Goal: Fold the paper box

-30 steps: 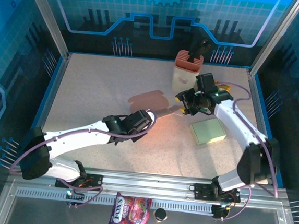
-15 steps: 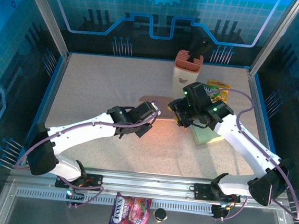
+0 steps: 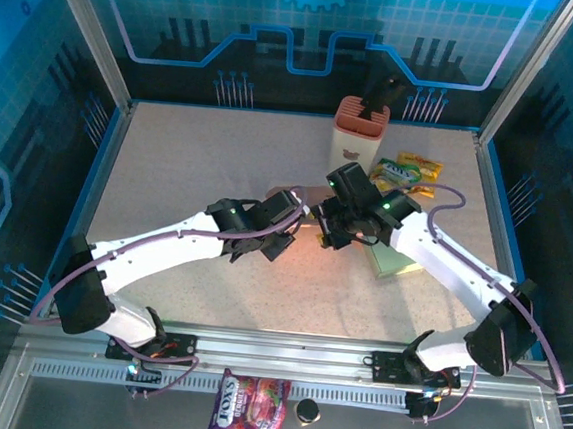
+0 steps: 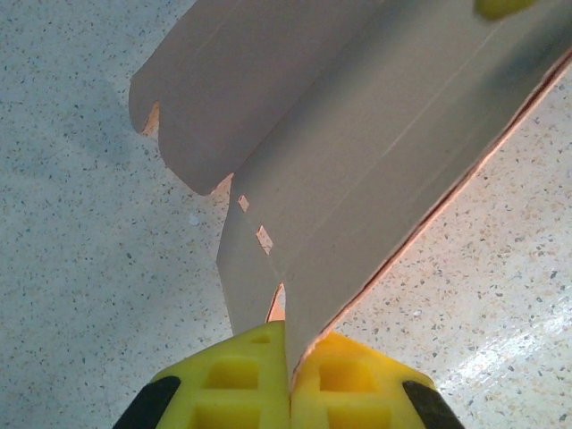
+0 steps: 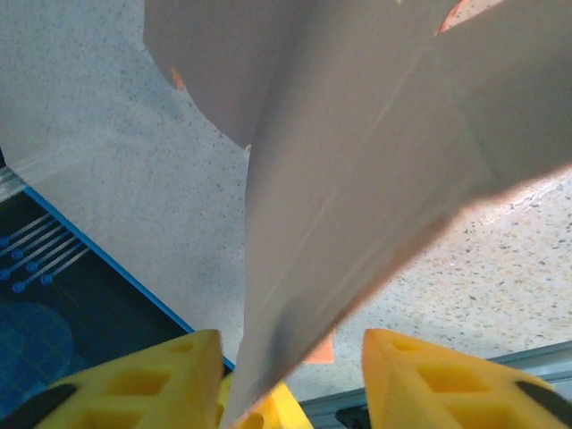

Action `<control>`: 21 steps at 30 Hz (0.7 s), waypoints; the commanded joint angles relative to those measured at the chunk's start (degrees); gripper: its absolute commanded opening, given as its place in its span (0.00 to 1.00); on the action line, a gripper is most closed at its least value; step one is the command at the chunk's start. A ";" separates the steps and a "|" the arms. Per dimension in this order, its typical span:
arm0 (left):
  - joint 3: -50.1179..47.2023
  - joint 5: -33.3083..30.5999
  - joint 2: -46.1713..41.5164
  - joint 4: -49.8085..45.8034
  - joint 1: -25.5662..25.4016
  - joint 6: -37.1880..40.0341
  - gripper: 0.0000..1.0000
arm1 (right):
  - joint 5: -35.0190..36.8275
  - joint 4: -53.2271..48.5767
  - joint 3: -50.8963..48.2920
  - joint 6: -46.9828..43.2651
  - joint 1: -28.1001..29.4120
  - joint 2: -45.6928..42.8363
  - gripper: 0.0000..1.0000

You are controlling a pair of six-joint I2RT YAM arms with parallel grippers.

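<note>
- The left jaws are pressed together on the bottom edge of the paper box (image 4: 357,152). It is a flat pinkish-brown blank that rises from the yellow fingers (image 4: 223,393) at the bottom of the left wrist view towards the upper right.
- The right jaws stand apart with a corner of the blank hanging between them. It lies close against the finger (image 5: 143,384) at lower left, with a clear gap to the one at lower right.
- From above, both arms meet at the middle of the speckled surface (image 3: 181,155). Their wrists cover nearly all of the blank, and just a sliver shows between them.
- Just behind the right arm stands a pink holder (image 3: 357,135) with a dark thing sticking out of its top; what that is I cannot tell.
- To the right of the holder lie yellow-green snack packets (image 3: 411,169).
- A pale green pad (image 3: 402,268) lies partly hidden under the right forearm.
- In front of the metal rail at the bottom edge lie a candy bag (image 3: 250,406) and a small dark round thing (image 3: 306,411).
- The frame cuts off the blank's upper flaps in both wrist views.
</note>
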 commanded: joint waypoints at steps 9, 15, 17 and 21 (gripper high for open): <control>2.46 1.13 0.80 -1.06 0.15 -1.19 0.00 | 0.05 0.44 2.48 0.97 -0.77 3.19 0.26; 3.04 1.14 1.35 -1.01 0.18 -0.72 0.00 | -0.13 0.33 3.38 0.25 -1.43 3.58 0.22; 3.34 1.31 1.74 -0.96 0.18 -0.56 0.00 | -0.31 0.47 3.38 0.11 -1.68 3.58 0.21; 3.48 1.44 1.95 -0.89 0.18 -0.54 0.00 | -0.40 0.42 4.12 -0.36 -2.06 3.74 0.21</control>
